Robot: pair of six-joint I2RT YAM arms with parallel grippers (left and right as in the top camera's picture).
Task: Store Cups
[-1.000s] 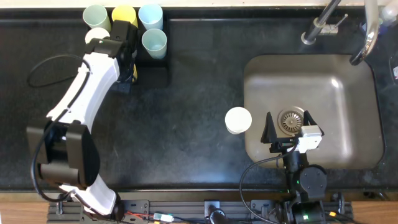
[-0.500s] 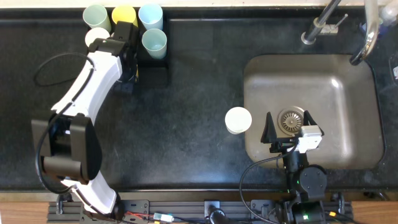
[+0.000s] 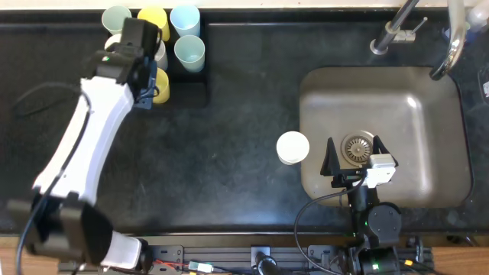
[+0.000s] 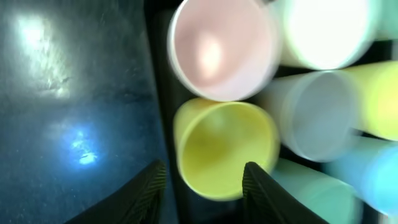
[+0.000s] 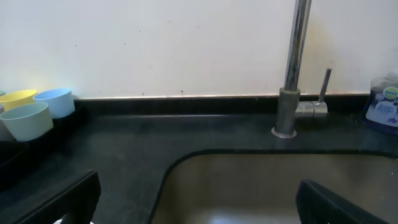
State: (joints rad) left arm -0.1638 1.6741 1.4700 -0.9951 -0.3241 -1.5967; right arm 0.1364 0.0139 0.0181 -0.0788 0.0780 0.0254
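The left gripper is hanging over the black cup rack at the table's far-left corner, its jaws standing apart on either side of a yellow plastic cup. That cup is sitting mouth-up in its slot beside a pale pink plastic cup, and the fingers are not pressing it.

The cup that looks left to store is the white round plastic cup. It is standing alone on the black stone table, just beside the rim of the steel sink and well apart from the rack. Its long axis is running vertically, so from above it is showing as a plain disc. Whether its mouth is facing up or down cannot be told.

The right gripper is hovering over the sink near the drain with its fingers spread wide and carrying nothing. From this gripper the white cup is lying at about 9 o'clock and close by. From the left gripper it is lying far off toward 4 o'clock. The right arm is therefore looking the better placed for the pick, and the rack is waiting at roughly 10 o'clock from the cup.
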